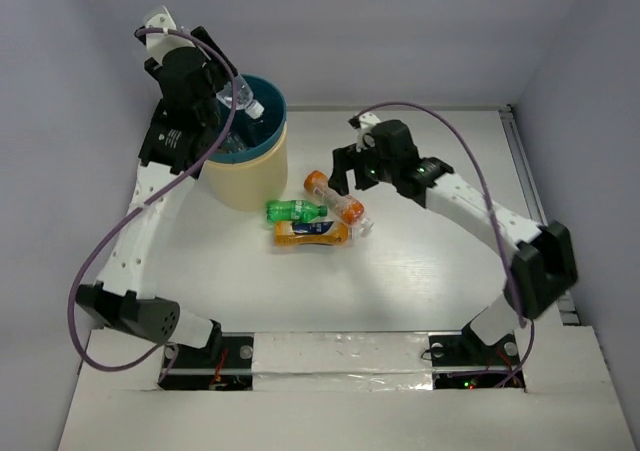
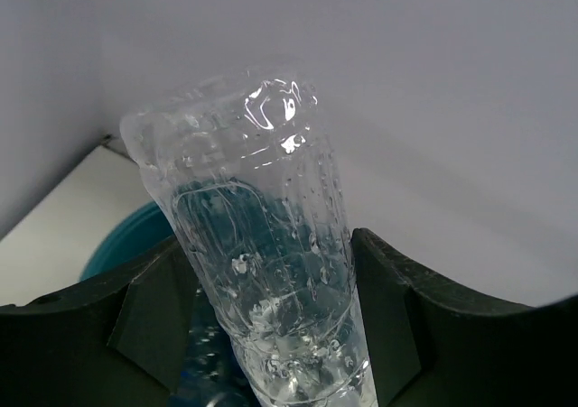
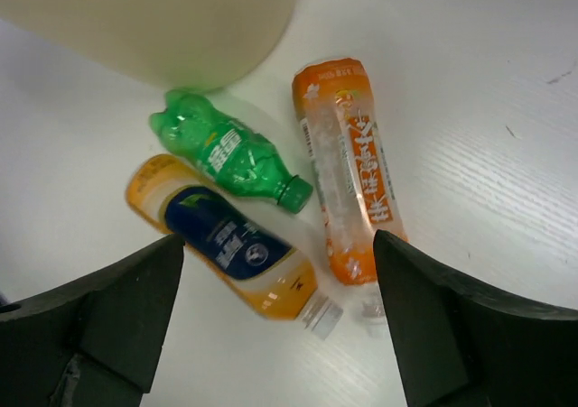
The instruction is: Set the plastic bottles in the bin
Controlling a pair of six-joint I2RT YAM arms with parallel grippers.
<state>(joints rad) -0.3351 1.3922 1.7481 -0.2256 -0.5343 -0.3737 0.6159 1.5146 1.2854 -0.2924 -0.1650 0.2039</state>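
My left gripper (image 1: 228, 106) is shut on a clear plastic bottle (image 1: 238, 96) and holds it tilted over the teal rim of the bin (image 1: 272, 99). In the left wrist view the clear bottle (image 2: 262, 263) fills the gap between the black fingers (image 2: 397, 317), with the bin's teal inside (image 2: 126, 240) below. Three bottles lie on the table beside the bin: a green one (image 3: 230, 150), an orange one with a dark label (image 3: 230, 240) and an orange-labelled one (image 3: 348, 181). My right gripper (image 3: 280, 308) hovers open above them, holding nothing.
The bin's cream body (image 3: 163, 19) stands just beyond the green bottle (image 1: 295, 210). Something blue lies inside the bin (image 1: 235, 141). White walls close in the table (image 1: 430, 271) at the back and sides.
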